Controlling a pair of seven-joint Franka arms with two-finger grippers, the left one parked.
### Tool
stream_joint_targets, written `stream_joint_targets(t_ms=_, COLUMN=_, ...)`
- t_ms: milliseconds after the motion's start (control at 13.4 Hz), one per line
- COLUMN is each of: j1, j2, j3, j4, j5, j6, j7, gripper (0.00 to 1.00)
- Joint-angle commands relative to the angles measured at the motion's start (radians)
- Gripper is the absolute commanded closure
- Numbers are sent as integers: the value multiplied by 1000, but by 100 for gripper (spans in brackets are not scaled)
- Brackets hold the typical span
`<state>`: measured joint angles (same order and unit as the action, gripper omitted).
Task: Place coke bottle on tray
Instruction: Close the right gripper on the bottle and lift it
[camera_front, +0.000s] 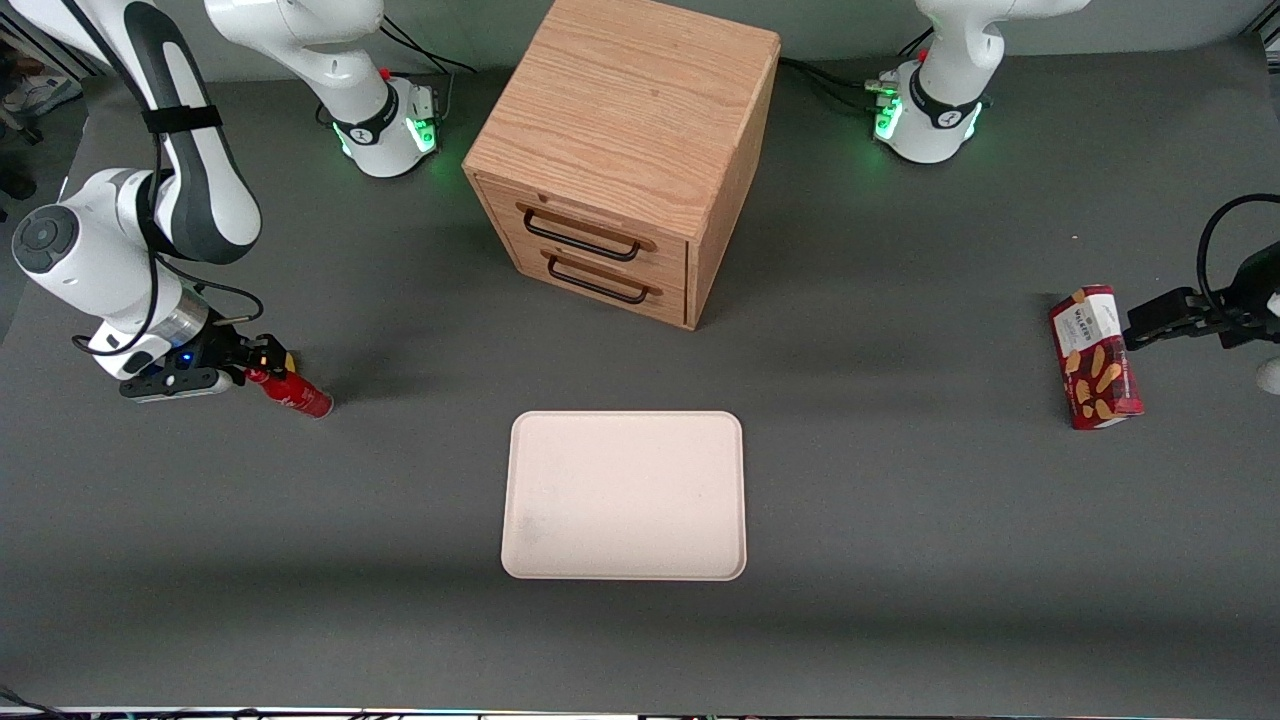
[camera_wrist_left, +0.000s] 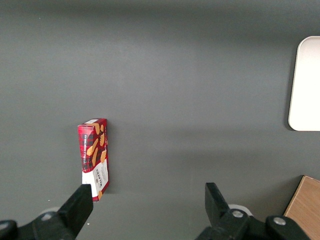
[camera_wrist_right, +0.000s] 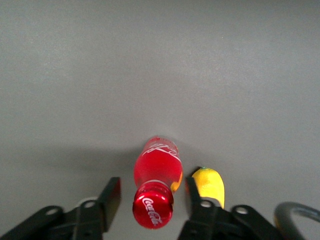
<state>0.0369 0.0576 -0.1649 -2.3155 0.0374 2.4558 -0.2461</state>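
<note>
In the front view the pincer (camera_front: 250, 368) hung low over the desk (camera_front: 900, 560) at the working arm's end, and its fingers were mostly masked by its own dark body, so the grip could not be read there. The coke bottle (camera_front: 296, 393) lay tilted with its cap end at the pincer and its base pointing toward the tray (camera_front: 624, 495); only a sliver of a yellow lump (camera_front: 288, 358) showed just beside the pincer. The working arm folded down from its base, wrist bent so the pincer pointed sideways along the desk. The tray sat flat and bare near the middle, nearer the camera than the wooden drawer cabinet (camera_front: 625, 150), well apart from the bottle. A red snack box (camera_front: 1094, 357) lay toward the parked arm's end. In the left wrist view the snack box (camera_wrist_left: 94, 157) lay on the grey surface, while the tray (camera_wrist_left: 305, 85) and the cabinet (camera_wrist_left: 305, 207) were cut off by the frame edge. In the right wrist view the bottle (camera_wrist_right: 156, 187) appeared all red with white script on its cap and body, cap toward the camera, sitting between the two dark fingers (camera_wrist_right: 111, 197) with a gap on each side, so the pincer (camera_wrist_right: 151, 197) stood open around it rather than clamped. The yellow lump (camera_wrist_right: 211, 185) was partly hidden by one finger.
</note>
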Motion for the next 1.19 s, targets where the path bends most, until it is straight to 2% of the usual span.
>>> stream_joint_targets(t_ms=0, j1=8, j2=-5, j3=-8, j4=-5, j5=25, j6=8, j7=-35, gripper=100)
stream_joint_targets(t_ms=521, j1=8, j2=-21, j3=-7, j4=24, j5=24, j6=-7, j7=-32, gripper=100)
stream_joint_targets(t_ms=819, j1=4, j2=-35, j3=-7, j4=285, j5=21, j6=-387, j7=-27, gripper=100)
stream_joint_targets(t_ms=1117, j1=0, j2=-30, j3=-8, j4=526, j5=12, j6=-646, j7=-27, gripper=100)
